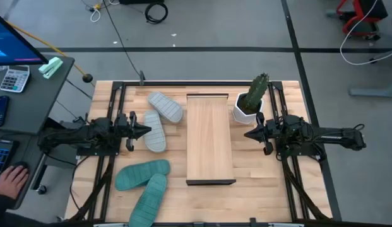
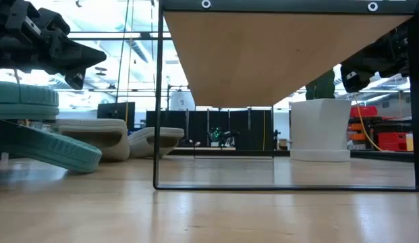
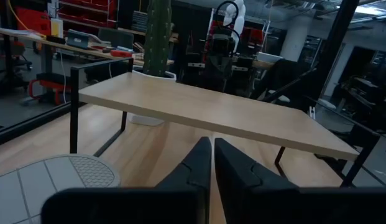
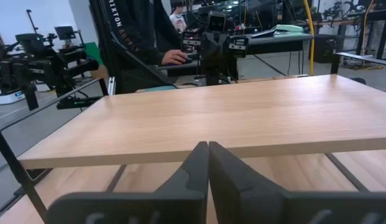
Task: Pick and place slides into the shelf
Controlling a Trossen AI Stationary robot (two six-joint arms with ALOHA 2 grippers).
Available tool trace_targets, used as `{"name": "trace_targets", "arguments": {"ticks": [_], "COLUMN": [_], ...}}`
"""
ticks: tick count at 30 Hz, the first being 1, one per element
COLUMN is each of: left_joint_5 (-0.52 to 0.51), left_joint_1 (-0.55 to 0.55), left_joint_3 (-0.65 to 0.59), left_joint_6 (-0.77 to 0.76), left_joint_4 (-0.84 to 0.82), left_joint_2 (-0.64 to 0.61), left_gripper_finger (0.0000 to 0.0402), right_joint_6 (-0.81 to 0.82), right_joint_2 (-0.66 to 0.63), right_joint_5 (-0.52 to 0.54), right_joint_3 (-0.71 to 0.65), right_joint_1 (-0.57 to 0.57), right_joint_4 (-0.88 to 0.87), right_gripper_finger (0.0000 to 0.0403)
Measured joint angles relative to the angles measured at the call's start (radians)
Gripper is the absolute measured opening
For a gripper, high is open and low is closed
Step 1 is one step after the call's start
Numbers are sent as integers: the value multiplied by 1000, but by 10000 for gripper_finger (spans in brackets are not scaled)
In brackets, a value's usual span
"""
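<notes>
The shelf (image 1: 209, 139), a light-wood board on a dark metal frame, stands mid-table. Left of it two light grey slides (image 1: 155, 130) (image 1: 165, 106) lie sole-up on the tabletop. Two teal-green slides (image 1: 141, 173) (image 1: 149, 198) lie sole-up at the near left. My left gripper (image 1: 147, 131) hovers shut above the nearer grey slide, which shows at the edge of the left wrist view (image 3: 50, 180). My right gripper (image 1: 249, 133) hangs shut just right of the shelf, beside the plant pot. Both wrist views show the shelf top (image 3: 211, 112) (image 4: 230, 118).
A cactus in a white pot (image 1: 251, 101) stands at the shelf's far right corner, close to my right gripper. A desk with a calculator (image 1: 14, 79) and a person's hand (image 1: 11, 180) lies left of the table. A person (image 4: 143, 37) is at that desk.
</notes>
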Motion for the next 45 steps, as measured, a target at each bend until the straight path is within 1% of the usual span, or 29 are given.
{"name": "trace_targets", "arguments": {"ticks": [9, 21, 32, 45], "left_joint_5": [0, 0, 0, 0], "left_joint_1": [0, 0, 0, 0], "left_joint_3": [0, 0, 0, 0], "left_joint_6": [0, 0, 0, 0], "left_joint_4": [0, 0, 0, 0], "left_joint_2": [0, 0, 0, 0], "left_gripper_finger": [38, 25, 38, 25], "right_joint_6": [0, 0, 0, 0], "right_joint_2": [0, 0, 0, 0], "right_joint_5": [0, 0, 0, 0], "right_joint_3": [0, 0, 0, 0], "right_joint_1": [0, 0, 0, 0], "right_joint_4": [0, 0, 0, 0], "right_gripper_finger": [18, 18, 18, 18]}}
